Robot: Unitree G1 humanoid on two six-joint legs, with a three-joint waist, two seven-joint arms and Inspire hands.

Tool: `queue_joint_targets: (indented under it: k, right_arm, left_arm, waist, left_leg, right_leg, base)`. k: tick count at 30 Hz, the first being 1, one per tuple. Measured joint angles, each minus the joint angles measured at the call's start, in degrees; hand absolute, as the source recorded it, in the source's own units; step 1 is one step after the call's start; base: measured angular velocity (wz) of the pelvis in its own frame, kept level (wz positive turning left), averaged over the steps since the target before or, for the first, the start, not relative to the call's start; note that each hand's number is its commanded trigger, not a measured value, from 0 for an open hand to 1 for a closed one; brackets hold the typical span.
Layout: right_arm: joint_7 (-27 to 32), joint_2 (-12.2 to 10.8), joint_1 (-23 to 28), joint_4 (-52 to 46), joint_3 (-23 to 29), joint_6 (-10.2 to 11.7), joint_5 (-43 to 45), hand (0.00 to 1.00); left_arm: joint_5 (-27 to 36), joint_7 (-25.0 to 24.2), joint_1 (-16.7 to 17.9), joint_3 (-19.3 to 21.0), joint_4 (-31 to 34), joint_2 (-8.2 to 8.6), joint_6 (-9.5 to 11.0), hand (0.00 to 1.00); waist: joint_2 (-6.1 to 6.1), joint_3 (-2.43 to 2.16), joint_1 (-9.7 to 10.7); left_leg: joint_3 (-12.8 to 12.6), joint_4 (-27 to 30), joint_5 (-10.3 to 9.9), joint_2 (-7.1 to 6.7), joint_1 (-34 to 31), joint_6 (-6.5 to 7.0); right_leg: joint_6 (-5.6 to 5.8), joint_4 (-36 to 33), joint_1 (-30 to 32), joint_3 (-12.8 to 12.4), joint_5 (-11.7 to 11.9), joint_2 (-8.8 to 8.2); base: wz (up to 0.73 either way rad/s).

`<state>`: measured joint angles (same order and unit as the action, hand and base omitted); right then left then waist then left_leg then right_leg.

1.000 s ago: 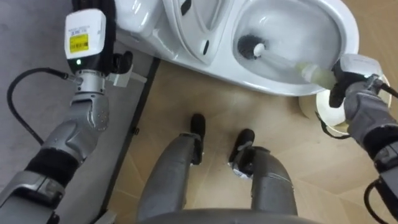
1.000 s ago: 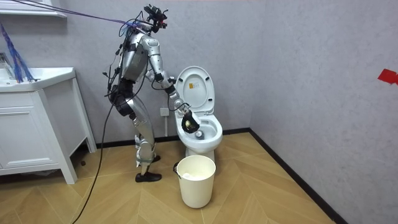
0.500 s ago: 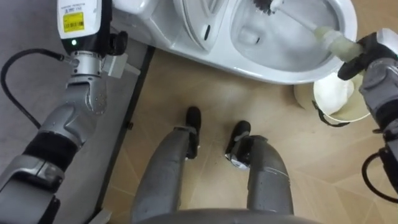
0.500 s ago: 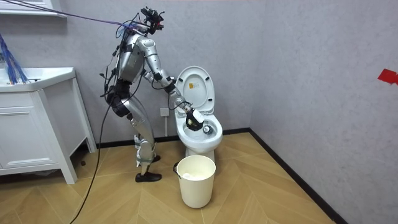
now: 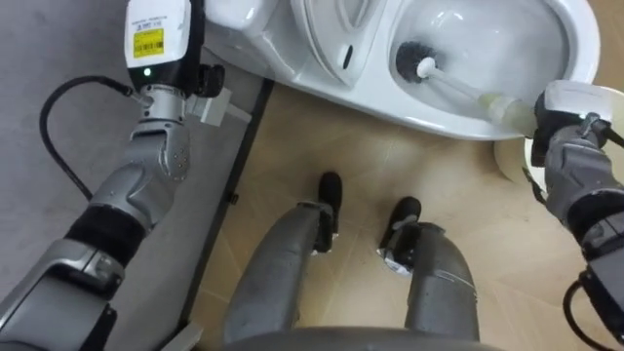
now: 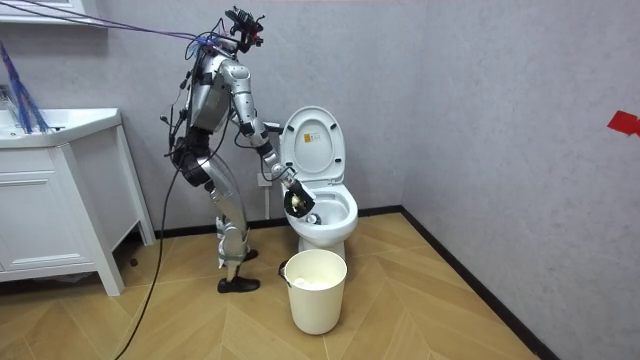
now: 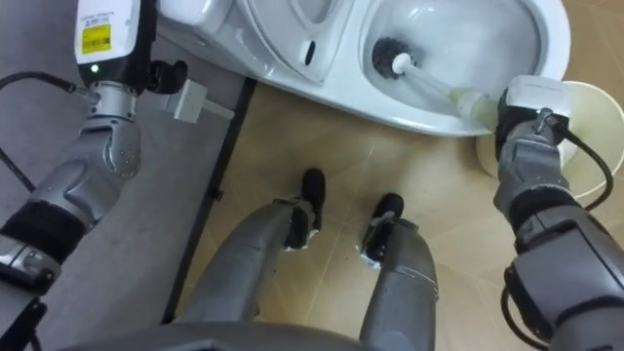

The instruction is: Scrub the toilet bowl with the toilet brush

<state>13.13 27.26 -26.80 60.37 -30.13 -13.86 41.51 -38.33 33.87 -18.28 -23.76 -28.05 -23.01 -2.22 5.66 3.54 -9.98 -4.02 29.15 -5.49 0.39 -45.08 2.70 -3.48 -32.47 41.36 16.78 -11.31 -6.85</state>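
Upper right of frame: right hand [image 5: 552, 129] was clamped round brush [image 5: 456, 90], head in toilet [image 5: 429, 113]; scrubbing step, judged. Next called for sweeping the bowl wall. Left hand [image 5: 159, 41], upper left: state untellable.

The toilet [image 5: 390, 101] looks like smooth, glossy white ceramic, shiny inside the bowl. The brush [image 5: 454, 87] in it has a pale, slightly translucent plastic handle and a dark bristly head. The floor [image 5: 341, 138] is light wood in a herringbone pattern with a low satin sheen, the wall [image 6: 500, 120] a matt, faintly rough grey, the bucket [image 6: 317, 300] smooth cream plastic, and the right hand [image 5: 570, 164] has a white shell.
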Motion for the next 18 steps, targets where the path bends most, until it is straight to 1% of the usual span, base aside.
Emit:
queue_joint_targets:
  k: [1,2,5,8,11,12,13,14,15,16,17,18]
  right_arm:
    - [0.01,0.00,1.38,-1.06,0.00,-0.05,0.77,1.00]
    - [0.02,0.46,2.55,-2.39,0.00,-0.06,1.22,1.00]
    - [0.10,1.50,4.84,-5.09,0.00,-0.07,1.22,1.00]
    - [0.32,1.78,5.57,-5.04,0.01,-0.03,1.23,1.00]
    - [1.41,1.26,5.57,-2.37,-0.14,0.56,-0.14,1.00]
    - [1.72,1.42,5.41,-1.03,-0.25,1.79,-2.26,1.00]
    - [1.77,1.63,5.13,0.16,-0.22,3.03,-6.14,1.00]
    - [1.71,1.63,4.10,1.87,-0.30,4.06,-11.82,1.00]
    - [1.35,1.58,3.66,3.13,-0.53,4.52,-15.25,1.00]
    - [0.39,1.19,2.99,4.84,-0.23,5.14,-22.71,1.00]
    - [-0.36,0.75,2.13,5.59,0.02,5.21,-29.56,1.00]
    - [-0.61,0.49,1.34,6.19,0.20,5.25,-33.39,1.00]
  left_arm:
    - [0.02,0.41,0.60,0.27,0.07,-0.05,0.05,0.00]
    - [0.53,0.82,1.07,0.39,0.46,-0.07,0.15,0.00]
    - [1.91,2.26,2.22,0.58,1.38,-0.18,0.25,0.00]
    - [2.29,3.13,3.54,1.05,1.78,-0.19,0.33,0.00]
    - [2.57,3.09,3.82,1.16,1.78,-0.18,0.59,0.00]
    - [2.77,3.05,3.74,1.03,1.76,-0.23,0.89,0.00]
    - [2.84,2.98,3.59,0.88,1.77,-0.30,0.98,0.00]
    - [2.91,2.97,3.23,0.77,1.77,-0.44,0.99,0.00]
    - [3.37,2.93,2.94,0.56,1.73,-0.54,0.99,0.00]
    - [3.96,2.68,2.49,0.33,1.69,-0.60,1.03,0.00]
    - [4.02,2.57,2.35,0.31,1.87,-0.98,1.03,0.00]
    - [4.06,2.56,2.23,0.30,1.91,-1.12,1.02,0.00]
  waist:
    - [0.05,-0.06,0.24]
    - [0.03,-0.07,0.63]
    - [-0.03,-0.13,0.97]
    - [-0.08,-0.33,1.37]
    - [-0.14,-0.40,1.52]
    - [-0.31,-0.43,1.54]
    - [-0.44,-0.46,1.73]
    - [-0.62,-0.41,1.77]
    - [-0.74,-0.35,1.75]
    - [-1.18,-0.37,1.70]
    - [-1.95,-0.36,1.74]
    - [-2.26,-0.37,1.88]
  left_leg:
    - [0.15,-0.43,-0.06,0.18,0.33,-0.15]
    - [0.24,-0.72,-0.08,0.25,0.42,-0.27]
    - [0.21,-1.44,-0.02,0.46,0.40,-0.51]
    - [0.11,-1.36,-0.09,0.49,0.45,-0.63]
    - [-0.54,-0.88,-0.09,0.73,0.85,-0.61]
    - [-0.54,-0.57,-0.09,0.65,0.87,-0.60]
    - [-0.53,-0.58,-0.08,0.41,1.00,-0.58]
    - [-0.51,-0.58,-0.07,0.21,1.14,-0.56]
    - [-0.51,-0.55,-0.06,0.07,1.23,-0.56]
    - [-0.55,-0.52,-0.03,-0.17,1.28,-0.50]
    - [-0.73,-0.46,0.02,-0.16,1.17,-0.42]
    - [-0.78,-0.45,0.03,-0.17,1.06,-0.39]
  right_leg:
    - [-0.15,0.65,-0.50,0.49,0.08,0.10]
    - [-0.19,0.94,-0.60,0.46,0.05,0.05]
    - [-0.35,1.79,-0.60,0.49,0.11,0.32]
    - [-0.37,1.81,-0.81,0.42,0.05,0.42]
    - [-0.36,1.95,-1.61,0.48,0.04,0.51]
    - [-0.31,1.93,-1.66,0.47,-0.07,0.36]
    - [-0.17,1.46,-1.61,0.39,-0.35,0.04]
    - [-0.10,1.04,-1.58,0.32,-0.49,-0.23]
    - [-0.03,0.71,-1.55,0.23,-0.62,-0.37]
    - [0.16,0.03,-1.17,-0.34,-0.82,-0.54]
    - [0.24,-0.87,-0.33,-1.05,-1.04,-0.82]
    - [0.21,-1.32,0.05,-1.23,-1.09,-1.02]
  base:
    - [0.00]
    - [0.00]
    - [0.00]
    - [0.00]
    - [0.01]
    - [0.06]
    - [0.07]
    - [0.07]
    - [0.05]
    - [0.00]
    - [-0.06]
    - [-0.12]
